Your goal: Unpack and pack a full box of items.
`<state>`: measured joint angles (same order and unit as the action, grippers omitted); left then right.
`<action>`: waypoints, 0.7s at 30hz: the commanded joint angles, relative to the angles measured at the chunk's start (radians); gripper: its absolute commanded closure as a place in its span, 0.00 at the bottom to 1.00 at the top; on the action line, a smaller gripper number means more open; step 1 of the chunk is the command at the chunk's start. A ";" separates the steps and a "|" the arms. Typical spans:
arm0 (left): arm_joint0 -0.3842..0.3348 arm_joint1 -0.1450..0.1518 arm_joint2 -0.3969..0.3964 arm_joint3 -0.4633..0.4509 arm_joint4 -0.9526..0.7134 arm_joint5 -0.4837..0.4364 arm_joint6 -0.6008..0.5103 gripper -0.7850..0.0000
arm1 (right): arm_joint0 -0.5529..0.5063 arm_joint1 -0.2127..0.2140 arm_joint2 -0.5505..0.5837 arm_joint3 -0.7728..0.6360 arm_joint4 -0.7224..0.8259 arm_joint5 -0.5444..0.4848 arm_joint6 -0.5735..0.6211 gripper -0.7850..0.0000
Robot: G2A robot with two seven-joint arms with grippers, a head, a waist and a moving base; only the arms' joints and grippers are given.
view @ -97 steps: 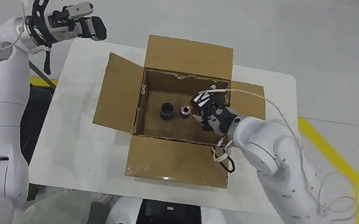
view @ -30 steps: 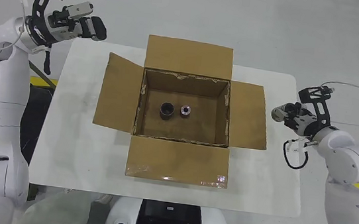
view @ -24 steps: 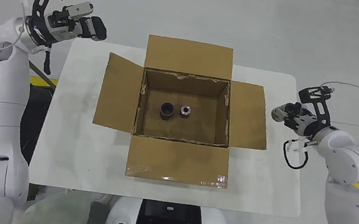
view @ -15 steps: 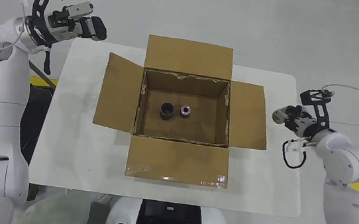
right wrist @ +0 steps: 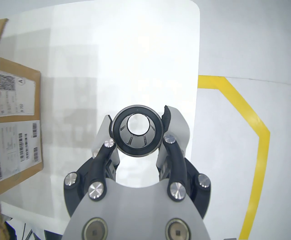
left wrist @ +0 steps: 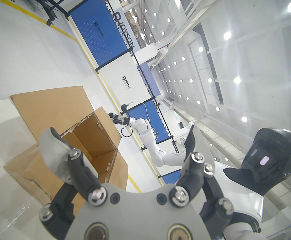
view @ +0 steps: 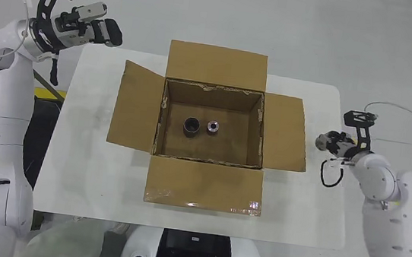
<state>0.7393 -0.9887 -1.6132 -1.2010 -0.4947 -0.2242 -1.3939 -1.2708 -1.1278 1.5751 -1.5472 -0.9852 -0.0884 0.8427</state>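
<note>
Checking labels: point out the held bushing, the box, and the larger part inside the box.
bushing (right wrist: 137, 143), right wrist view, inner wall.
box (view: 203, 186), top view, near flap.
larger part (view: 191, 127), top view, top face.

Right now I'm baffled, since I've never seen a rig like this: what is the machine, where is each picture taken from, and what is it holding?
It is a two-armed robot at a white table. One picture looks down from above; two come from cameras on its wrists. An open cardboard box stands on the table, a dark ring and a smaller metal part inside. The right pincer, beside the box, is shut on a hollow metal sleeve. The left pincer is open and empty, raised near the table's far corner.
</note>
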 commanded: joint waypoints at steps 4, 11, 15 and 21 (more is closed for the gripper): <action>0.000 0.000 0.000 0.000 0.000 0.000 0.000 0.00 | 0.027 -0.003 -0.015 0.091 0.016 0.023 -0.034 1.00; 0.000 0.000 0.000 0.000 0.000 0.000 0.000 0.00 | 0.056 -0.005 -0.033 0.166 0.031 0.023 -0.073 1.00; 0.000 0.000 0.000 0.000 0.000 0.000 0.000 0.00 | 0.065 -0.007 -0.047 0.193 0.019 0.042 -0.098 0.79; 0.000 0.000 0.000 0.000 0.000 0.000 0.000 0.00 | 0.063 -0.008 -0.064 0.205 0.022 0.043 -0.112 0.25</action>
<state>0.7394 -0.9887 -1.6132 -1.2010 -0.4947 -0.2242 -1.3939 -1.2069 -1.1360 1.5128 -1.3428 -0.9645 -0.0459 0.7316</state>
